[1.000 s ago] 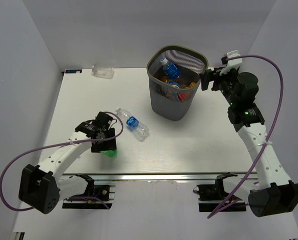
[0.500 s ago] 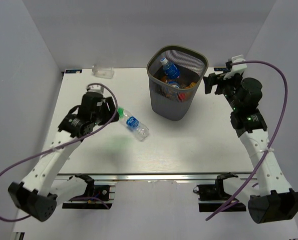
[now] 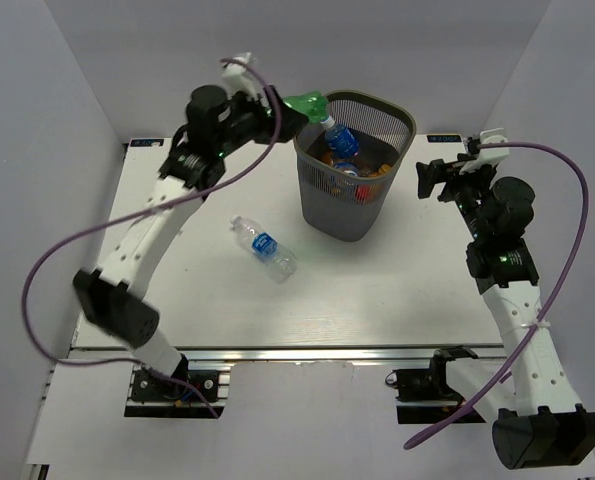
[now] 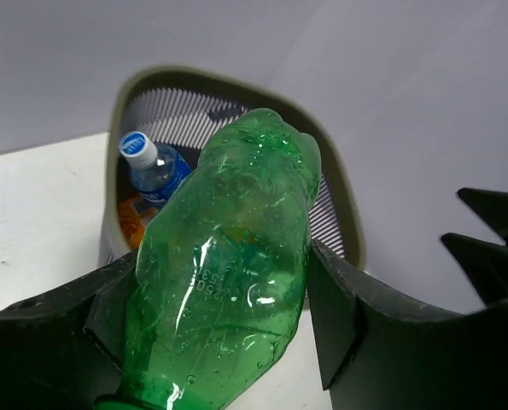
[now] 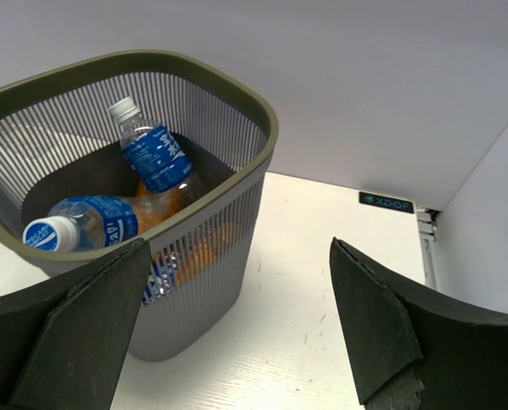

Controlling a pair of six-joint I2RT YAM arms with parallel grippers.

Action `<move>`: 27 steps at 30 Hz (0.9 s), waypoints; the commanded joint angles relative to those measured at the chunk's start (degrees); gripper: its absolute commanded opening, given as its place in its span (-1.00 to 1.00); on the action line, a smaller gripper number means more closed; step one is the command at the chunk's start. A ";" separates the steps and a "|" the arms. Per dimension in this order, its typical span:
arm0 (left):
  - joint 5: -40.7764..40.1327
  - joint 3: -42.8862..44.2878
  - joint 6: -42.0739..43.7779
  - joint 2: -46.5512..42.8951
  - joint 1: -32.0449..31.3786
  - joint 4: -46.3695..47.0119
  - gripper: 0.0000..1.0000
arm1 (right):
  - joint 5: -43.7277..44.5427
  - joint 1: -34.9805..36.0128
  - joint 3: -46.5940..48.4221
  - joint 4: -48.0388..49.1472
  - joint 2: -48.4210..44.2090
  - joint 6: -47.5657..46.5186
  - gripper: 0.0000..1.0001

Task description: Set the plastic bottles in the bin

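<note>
Lifted green bottle (image 4: 228, 273) partly hides bin (image 4: 346, 209) contents.

Overhead wide — both close wrist views share bin (image 3: 342, 215).

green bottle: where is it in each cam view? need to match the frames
Top external: the green bottle is upper centre, at the far-left corner of the rim of the bin.
Left wrist: the green bottle fills the middle, close up, with the bin's rim behind it.
Right wrist: not in it.
Shared landmark: the bin, visible in all three views.
</note>
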 commanded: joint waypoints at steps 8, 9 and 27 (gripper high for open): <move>8.51 23.57 9.69 18.74 -4.81 -10.08 0.96 | -9.60 -0.52 0.62 1.35 1.43 -1.05 0.79; 8.07 25.06 10.22 19.96 -4.81 -10.60 0.96 | -11.27 -0.44 0.79 1.17 1.34 -1.50 0.79; -9.33 -3.06 1.83 -1.01 10.26 -1.83 0.96 | -18.40 27.85 10.27 -14.29 9.50 -18.99 0.79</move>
